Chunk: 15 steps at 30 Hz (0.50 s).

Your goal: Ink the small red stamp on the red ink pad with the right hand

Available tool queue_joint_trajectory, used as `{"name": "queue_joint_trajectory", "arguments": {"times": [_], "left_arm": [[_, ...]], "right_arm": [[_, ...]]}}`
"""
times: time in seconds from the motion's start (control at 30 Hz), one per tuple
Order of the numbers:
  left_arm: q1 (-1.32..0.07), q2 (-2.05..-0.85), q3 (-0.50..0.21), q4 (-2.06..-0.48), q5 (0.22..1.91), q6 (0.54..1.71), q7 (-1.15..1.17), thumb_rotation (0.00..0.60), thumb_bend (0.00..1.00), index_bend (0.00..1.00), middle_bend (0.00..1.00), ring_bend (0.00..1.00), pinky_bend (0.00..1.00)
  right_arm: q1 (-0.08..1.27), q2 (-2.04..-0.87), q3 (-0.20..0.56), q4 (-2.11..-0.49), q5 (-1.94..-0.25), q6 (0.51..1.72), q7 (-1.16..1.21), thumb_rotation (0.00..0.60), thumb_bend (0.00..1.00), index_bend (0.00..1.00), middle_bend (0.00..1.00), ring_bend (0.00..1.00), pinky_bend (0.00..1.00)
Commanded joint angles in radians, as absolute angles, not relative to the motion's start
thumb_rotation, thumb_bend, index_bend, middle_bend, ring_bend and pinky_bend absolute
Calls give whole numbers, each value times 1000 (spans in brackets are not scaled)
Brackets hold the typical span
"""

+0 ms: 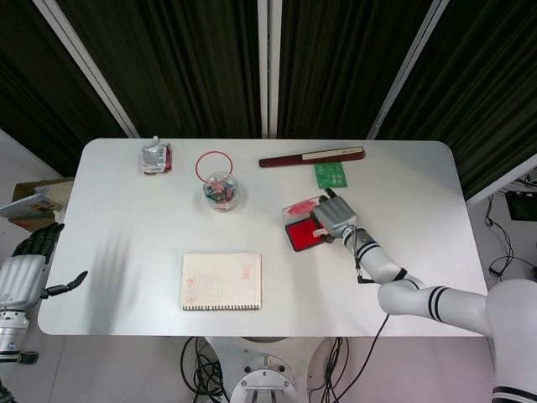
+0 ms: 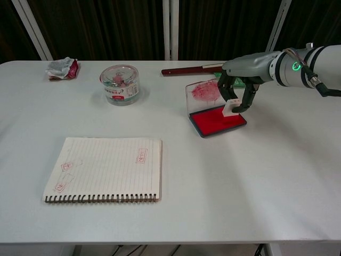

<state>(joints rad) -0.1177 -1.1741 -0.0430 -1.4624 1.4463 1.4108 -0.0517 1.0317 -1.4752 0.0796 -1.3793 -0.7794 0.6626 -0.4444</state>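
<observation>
The red ink pad (image 2: pixel 218 122) (image 1: pixel 300 236) lies open right of the table's middle, its stained clear lid (image 2: pixel 202 94) standing up behind it. My right hand (image 2: pixel 237 92) (image 1: pixel 334 218) hovers over the pad's right part and pinches the small stamp (image 2: pixel 230 107) (image 1: pixel 319 232), a pale block whose lower face hangs just above the red surface. My left hand (image 1: pixel 25 273) shows only in the head view, off the table's left edge, fingers apart and holding nothing.
A spiral notebook (image 2: pixel 104 169) with red stamp marks lies at the front left. A clear tub of clips (image 2: pixel 120 84), a crumpled packet (image 2: pixel 62 68), a red ring (image 1: pixel 215 164), a dark folded fan (image 1: pixel 311 156) and a green card (image 1: pixel 332 175) sit toward the back.
</observation>
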Motion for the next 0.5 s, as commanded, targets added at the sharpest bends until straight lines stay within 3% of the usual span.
{"name": "queue_joint_trajectory", "arguments": {"times": [0.03,0.23,0.5], "left_arm": [[-116,-1171,-42,-1467,1447,1412,-48,283,160,0,61,82,206],[-117,-1170,-38,-1485,1455,1415,-32,284,161,0,61,82,206],[-123,-1178,-35,-1503,1460,1408,-11,285,160,0,61,82,206]], "right_arm": [[1007,-1406,83,-1471,-822,712,-428,600,299,666,574,171,0],[948,-1279,52,-1618,-892,766,-404,600,301,667,575,171,0],[904,-1168,-24,-1713,-926,730,-399,600,301,667,569,171,0]]}}
